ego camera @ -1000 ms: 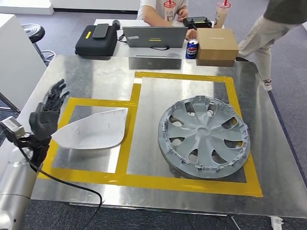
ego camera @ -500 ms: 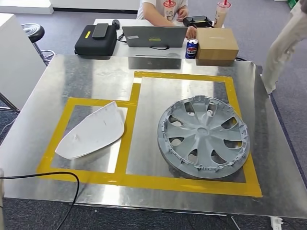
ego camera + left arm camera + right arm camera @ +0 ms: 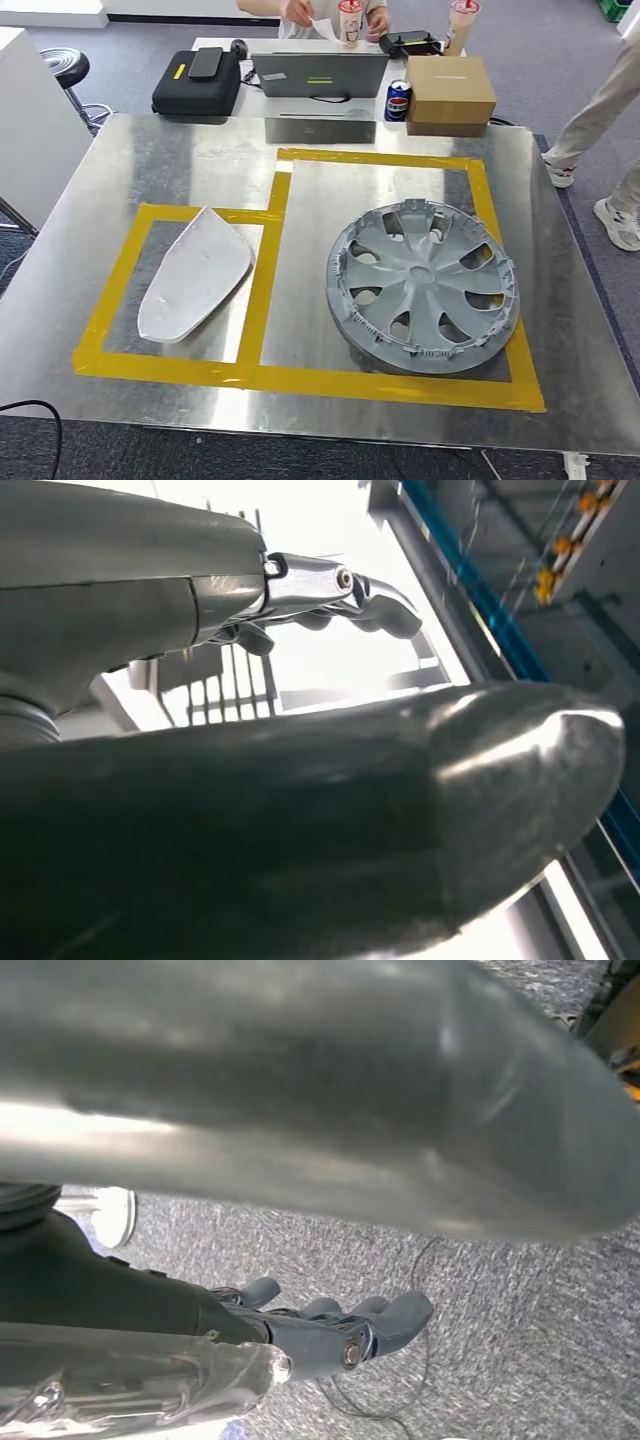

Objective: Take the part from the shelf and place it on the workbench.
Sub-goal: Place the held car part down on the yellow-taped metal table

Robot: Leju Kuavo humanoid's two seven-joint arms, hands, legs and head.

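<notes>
hanging over grey carpet, right hand (image 3: 332, 1335) empty, fingers apart, left hand (image 3: 340, 600) likewise

The seated person (image 3: 302, 12) and the walking person (image 3: 604, 110) are cut off by the frame edge

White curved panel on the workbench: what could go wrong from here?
1. The white curved plastic panel lies askew, its tip near the yellow tape border; it could end up outside its bay.
2. A person's legs are close to the bench's right side; a swinging arm might hit them.
</notes>
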